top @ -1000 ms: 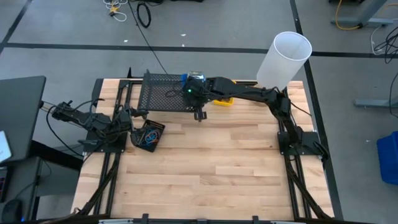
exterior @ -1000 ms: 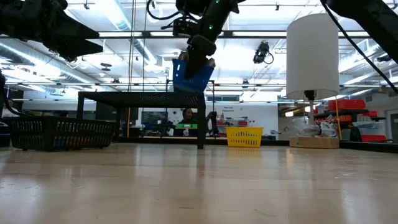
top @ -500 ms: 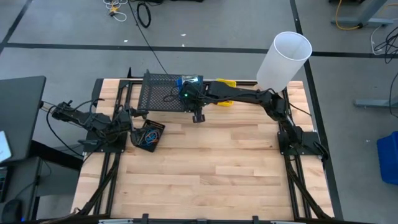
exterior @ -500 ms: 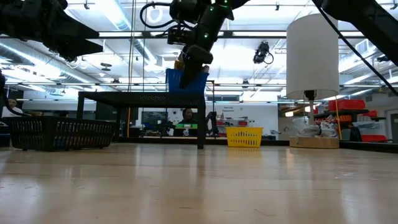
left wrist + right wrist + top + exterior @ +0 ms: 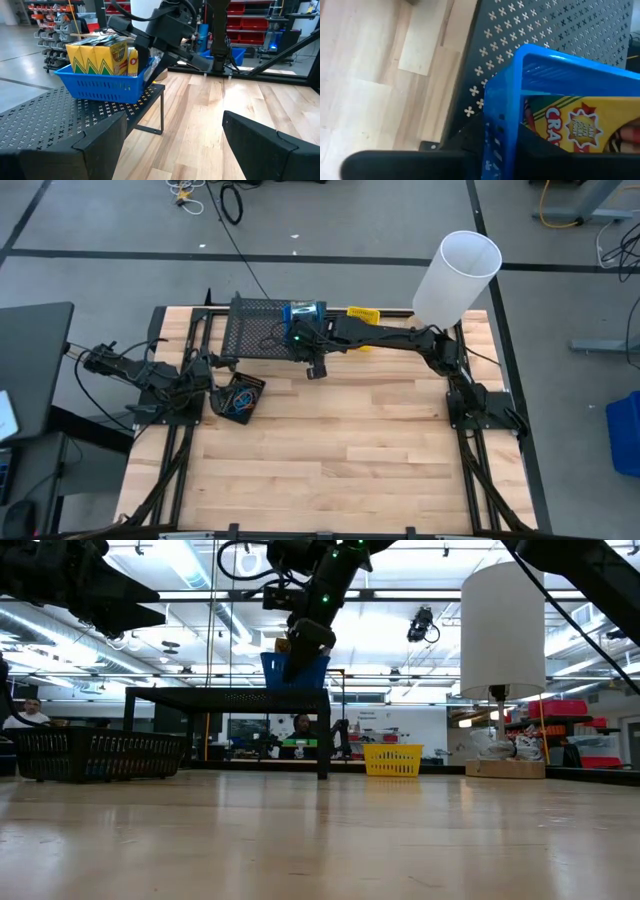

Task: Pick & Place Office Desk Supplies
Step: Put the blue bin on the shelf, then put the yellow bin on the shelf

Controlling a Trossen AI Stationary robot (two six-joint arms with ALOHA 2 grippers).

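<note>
A blue bin (image 5: 100,84) holding yellow-and-green crayon boxes (image 5: 97,54) stands level on the right end of the black mesh rack (image 5: 258,330). My right gripper (image 5: 148,59) reaches in from the table's right and is opening around the bin's end wall. At the table's left edge my left gripper (image 5: 172,145) stands open and holds nothing. A black bin (image 5: 237,397) with coloured loops lies on the table beside it. A yellow bin (image 5: 362,313) sits on the table behind my right arm. My right gripper straddles the blue bin's end wall (image 5: 492,135), the one facing the table's near side, with one finger inside the bin and one outside. The fingers slant down from the table's right. The bin rests level, its bottom on the rack's top (image 5: 145,97).
A tall white cylinder (image 5: 456,275) stands at the far right corner. The rack fills the far middle-left of the table. Bare wooden tabletop (image 5: 340,450) stretches across the middle and near side. A dark laptop (image 5: 30,360) sits off the left edge.
My right gripper has carried the blue bin down and toward the table's left. The bin hung tilted above the rack's right end. Now it sits level on the rack's top.
</note>
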